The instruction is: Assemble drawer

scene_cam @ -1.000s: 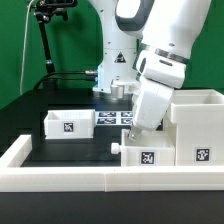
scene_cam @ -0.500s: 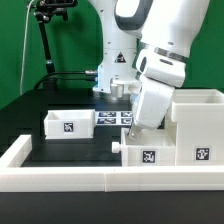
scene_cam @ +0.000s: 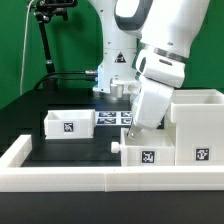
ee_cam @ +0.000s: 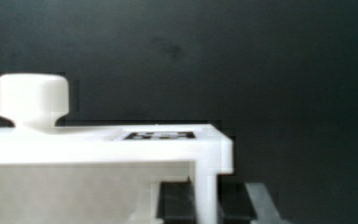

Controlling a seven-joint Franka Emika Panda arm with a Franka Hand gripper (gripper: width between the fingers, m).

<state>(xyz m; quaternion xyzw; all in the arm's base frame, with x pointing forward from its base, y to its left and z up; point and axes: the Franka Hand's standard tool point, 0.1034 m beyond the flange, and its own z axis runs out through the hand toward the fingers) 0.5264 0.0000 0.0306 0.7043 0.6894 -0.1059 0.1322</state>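
Gripper lowered onto a small knobbed tray beside the housing.

Its dark fingers sit at the tray's smooth white plastic wall, but I cannot tell whether they pinch it. The tray is a low open box with a rounded peg knob and a black-and-white square tag. It lies near the front edge of the matte black table, just beside the tall cube-like housing at the exterior view's right. A second tray lies well apart toward the exterior view's left. The flat marker board is behind it, and a low white wall lines the front edge.
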